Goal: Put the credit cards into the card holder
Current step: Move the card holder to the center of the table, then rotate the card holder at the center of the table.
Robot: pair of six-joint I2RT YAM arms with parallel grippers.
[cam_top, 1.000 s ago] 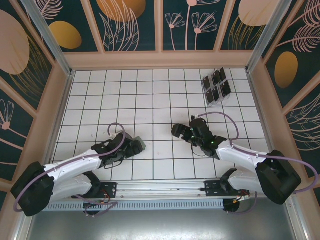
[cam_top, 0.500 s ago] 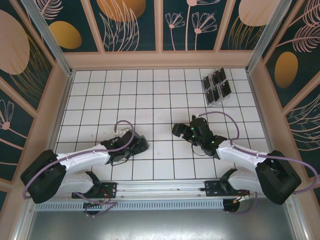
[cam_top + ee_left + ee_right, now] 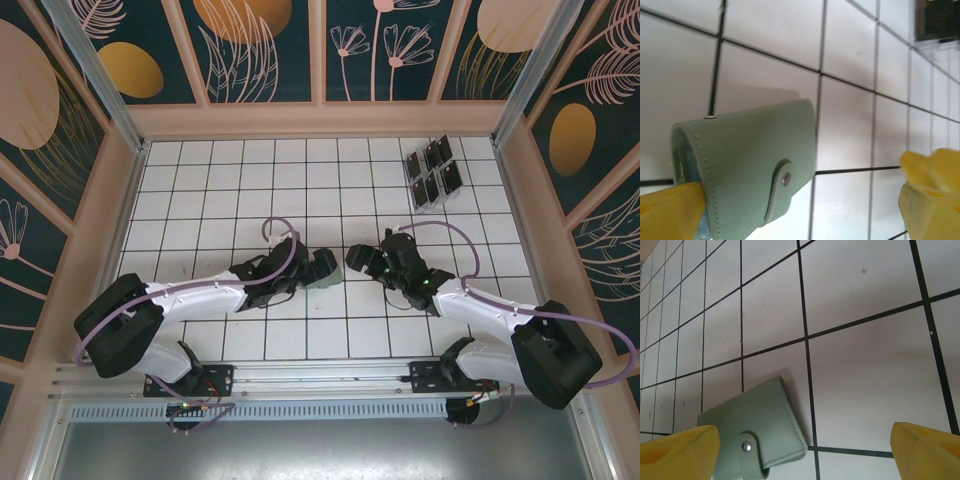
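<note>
The card holder (image 3: 747, 162), a sage-green wallet snapped shut by its strap, lies on the white tiled floor between the two grippers. My left gripper (image 3: 800, 205) is open, and its left finger (image 3: 667, 212) sits at the wallet's stitched edge. My right gripper (image 3: 802, 452) is open too, with the card holder (image 3: 757, 422) just beside its left finger (image 3: 682, 450). From above, the left gripper (image 3: 322, 266) and right gripper (image 3: 358, 258) nearly face each other mid-floor. The black credit cards (image 3: 432, 170) stand in a clear rack at the far right.
The clear rack (image 3: 937, 22) shows at the top right corner of the left wrist view. Wooden walls ring the tiled floor (image 3: 230, 190). The arm bases and a metal rail (image 3: 320, 375) run along the near edge.
My left arm has swung right and forward, bringing its gripper close to the right gripper. The right arm has stayed almost still, and its jaws have narrowed slightly.
</note>
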